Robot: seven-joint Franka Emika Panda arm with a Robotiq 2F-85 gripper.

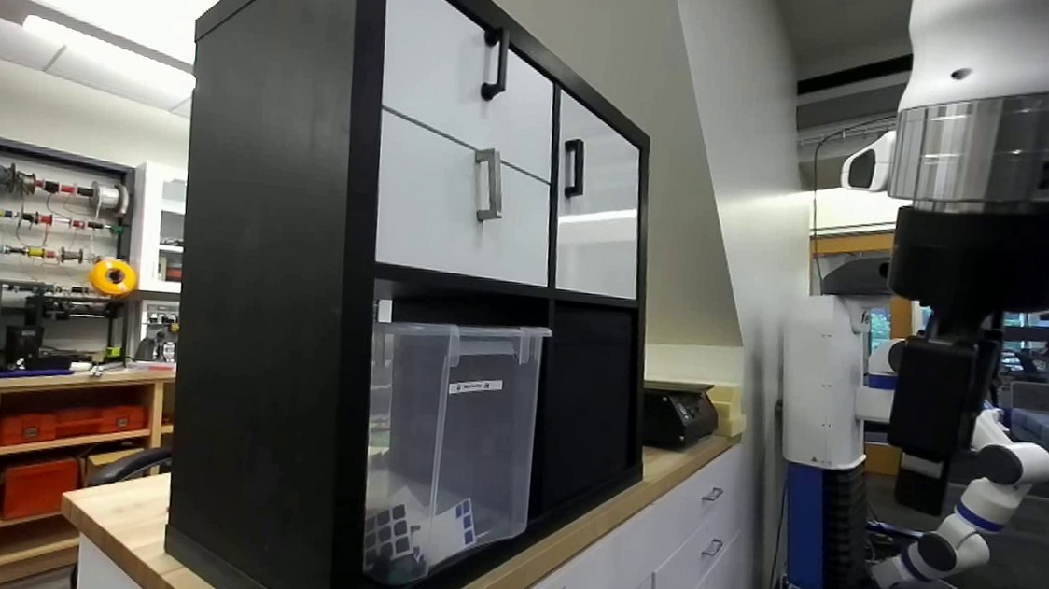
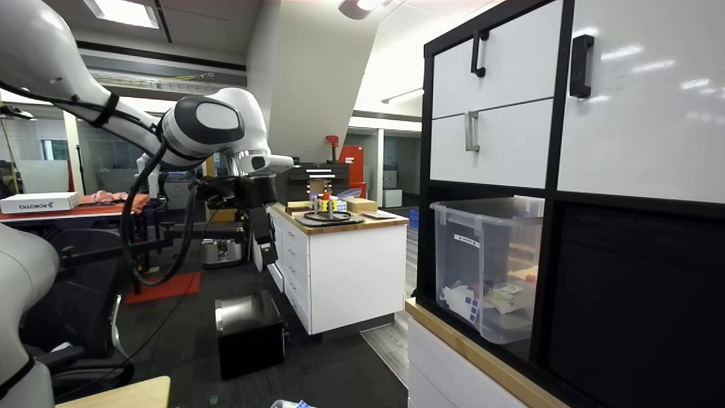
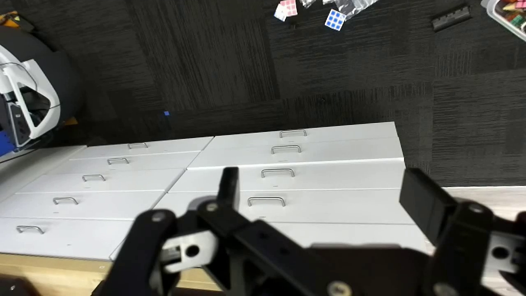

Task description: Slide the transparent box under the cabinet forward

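— Where is the clear plastic box (image 1: 466,444)?
— In an exterior view it stands in the seven o'clock compartment (image 1: 467,307) of the cabinet (image 1: 262,293), the claw (image 3: 322,191) well apart at three o'clock from it.
— Holding anything?
— Nothing; the wrist view shows its fingers (image 3: 427,204) spread wide.
— How will the box handle?
— Probably light for its bulk, with checkered pieces (image 1: 465,520) and scraps (image 2: 507,300) loose at six o'clock inside. Thin walls (image 2: 512,246) may flex, and the smooth plastic could slip; an off-center tug might skew it.
— Best hold?
— The overhanging rim (image 1: 503,331) at twelve o'clock, likely the stiffest part, gripped near mid-front and drawn evenly.
— And the materials?
— See-through sides tapering toward six o'clock, a flat pale label (image 1: 476,387), glossy white fronts (image 1: 608,184), angular handles (image 2: 579,67), matte black frame (image 1: 352,318), grained wooden counter (image 1: 125,518).
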